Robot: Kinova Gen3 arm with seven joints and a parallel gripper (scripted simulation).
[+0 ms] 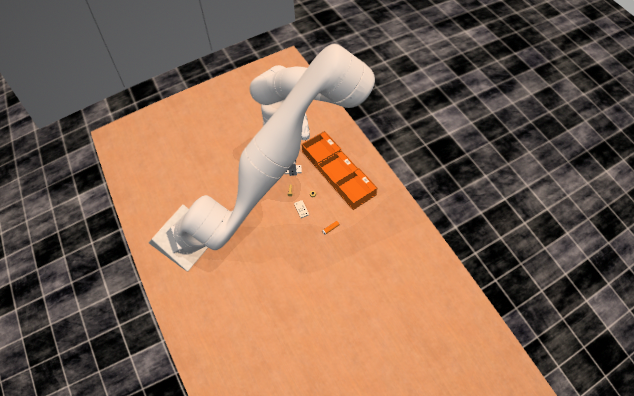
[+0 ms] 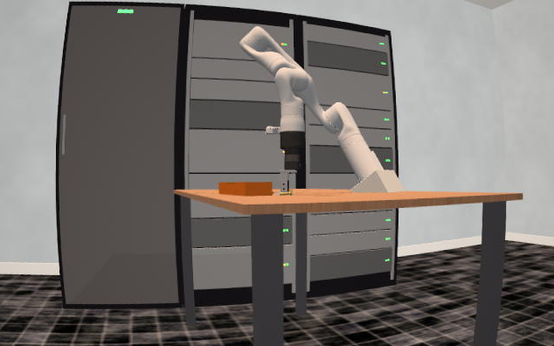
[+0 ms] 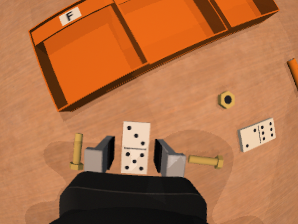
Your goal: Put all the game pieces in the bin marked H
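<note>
A white domino (image 3: 136,137) lies flat on the table between my gripper's fingers. My gripper (image 3: 134,149) (image 1: 292,170) (image 2: 286,188) is open, low at the table, with one finger on each side of the domino and not clamping it. A second white domino (image 3: 257,133) (image 1: 301,209) lies to the right in the wrist view. Three orange bins stand in a row beyond the gripper: F (image 3: 87,56) (image 1: 321,146), R (image 3: 166,16) (image 1: 337,165) and H (image 1: 357,188). All three look empty.
A brass nut (image 3: 226,100) (image 1: 312,193) lies between the gripper and the bins. A brass bolt (image 3: 77,149) lies just left of the fingers, another bolt (image 3: 206,160) (image 1: 290,189) just right. An orange cylinder (image 1: 331,228) lies further out. The arm's base (image 1: 177,245) stands at the table's left.
</note>
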